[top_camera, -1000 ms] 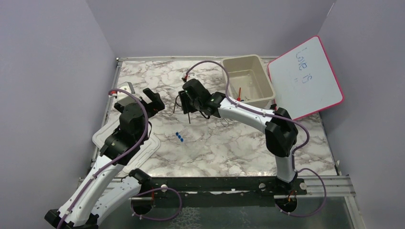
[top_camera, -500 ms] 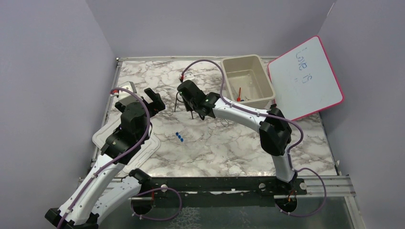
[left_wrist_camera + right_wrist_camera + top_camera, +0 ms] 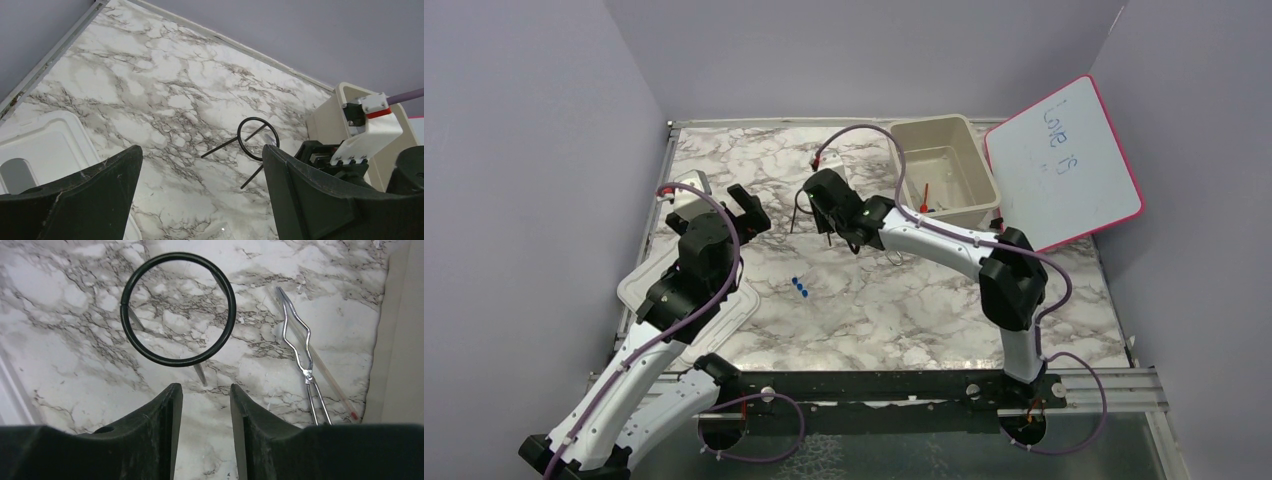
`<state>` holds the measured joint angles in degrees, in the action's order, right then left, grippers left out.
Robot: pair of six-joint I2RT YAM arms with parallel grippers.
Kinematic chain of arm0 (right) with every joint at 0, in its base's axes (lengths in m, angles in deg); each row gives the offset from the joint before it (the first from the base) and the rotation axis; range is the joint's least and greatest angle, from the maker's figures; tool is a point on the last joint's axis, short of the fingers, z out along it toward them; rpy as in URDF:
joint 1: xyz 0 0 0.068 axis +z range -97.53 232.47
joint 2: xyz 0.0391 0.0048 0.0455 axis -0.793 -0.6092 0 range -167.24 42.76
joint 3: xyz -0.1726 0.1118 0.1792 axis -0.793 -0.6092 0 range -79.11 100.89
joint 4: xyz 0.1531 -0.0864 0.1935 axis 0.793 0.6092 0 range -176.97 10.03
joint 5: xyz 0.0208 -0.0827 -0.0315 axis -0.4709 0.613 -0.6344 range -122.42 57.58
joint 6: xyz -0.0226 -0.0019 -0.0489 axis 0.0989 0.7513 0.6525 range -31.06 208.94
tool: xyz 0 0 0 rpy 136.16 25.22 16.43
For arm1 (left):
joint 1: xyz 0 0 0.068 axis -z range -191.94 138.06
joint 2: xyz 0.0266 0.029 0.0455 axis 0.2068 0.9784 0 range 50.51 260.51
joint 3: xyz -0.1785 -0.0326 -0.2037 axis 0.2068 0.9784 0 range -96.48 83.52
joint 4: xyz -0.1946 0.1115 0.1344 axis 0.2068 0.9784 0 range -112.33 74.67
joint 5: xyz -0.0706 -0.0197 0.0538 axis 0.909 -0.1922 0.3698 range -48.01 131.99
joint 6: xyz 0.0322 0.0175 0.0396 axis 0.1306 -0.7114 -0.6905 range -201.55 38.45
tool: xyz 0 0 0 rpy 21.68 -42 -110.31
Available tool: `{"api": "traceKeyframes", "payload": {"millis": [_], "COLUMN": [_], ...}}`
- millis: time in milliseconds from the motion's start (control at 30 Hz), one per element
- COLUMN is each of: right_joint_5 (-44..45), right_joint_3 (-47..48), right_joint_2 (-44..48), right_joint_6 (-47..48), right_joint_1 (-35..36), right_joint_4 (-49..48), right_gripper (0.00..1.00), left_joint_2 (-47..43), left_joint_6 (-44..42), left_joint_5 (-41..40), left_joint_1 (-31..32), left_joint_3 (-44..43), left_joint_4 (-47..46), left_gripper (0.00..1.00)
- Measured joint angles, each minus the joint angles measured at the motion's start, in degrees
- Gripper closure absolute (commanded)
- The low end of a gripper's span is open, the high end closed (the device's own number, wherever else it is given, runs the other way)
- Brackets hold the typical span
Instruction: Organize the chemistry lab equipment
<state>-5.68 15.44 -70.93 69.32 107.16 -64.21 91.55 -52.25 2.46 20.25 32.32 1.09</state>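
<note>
Right tool (image 3: pixel 204 390) narrowly parted beside black wire ring (image 3: pixel 175 363); metal wire clamp (image 3: pixel 307 375) beside beige tub (image 3: pixel 395 340); left tool (image 3: pixel 200 155) spread wide.

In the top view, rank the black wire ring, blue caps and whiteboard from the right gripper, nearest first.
1. black wire ring, just ahead of the right gripper.
2. blue caps, below it in the view, toward the near side.
3. whiteboard, propped at the far right.
</note>
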Motion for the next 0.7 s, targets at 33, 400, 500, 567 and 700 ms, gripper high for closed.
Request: {"api": "traceKeyframes", "payload": {"millis": [33, 400, 500, 567, 700], "right_joint_5": [0.0, -3.6, -6.7, -8.9, -13.1], "right_joint_3": [0.0, 1.4, 1.4, 1.4, 2.8], "right_joint_2": [0.5, 1.5, 1.5, 1.4, -0.4], "right_joint_6": [-0.6, 7.0, 13.0, 16.1, 19.9], "right_joint_1": [0.0, 0.0, -0.1, -0.5, -1.4], "right_joint_4": [-0.5, -5.3, -7.5, -8.6, -9.1], "right_gripper": [0.53, 0.59, 0.60, 0.60, 0.60], "left_joint_2": [0.0, -0.7, -0.8, -0.8, -0.9], "left_joint_6": [0.0, -0.4, -0.6, -0.8, -0.9], "left_joint_5": [0.0, 0.0, 0.0, 0.0, -0.1], "left_joint_1": [0.0, 0.0, 0.0, 0.0, 0.0], "left_joint_3": [0.0, 0.0, 0.0, 0.0, 0.0], "left_joint_4": [0.0, 0.0, 0.0, 0.0, 0.0], "left_gripper": [0.08, 0.08, 0.08, 0.08, 0.08]}}
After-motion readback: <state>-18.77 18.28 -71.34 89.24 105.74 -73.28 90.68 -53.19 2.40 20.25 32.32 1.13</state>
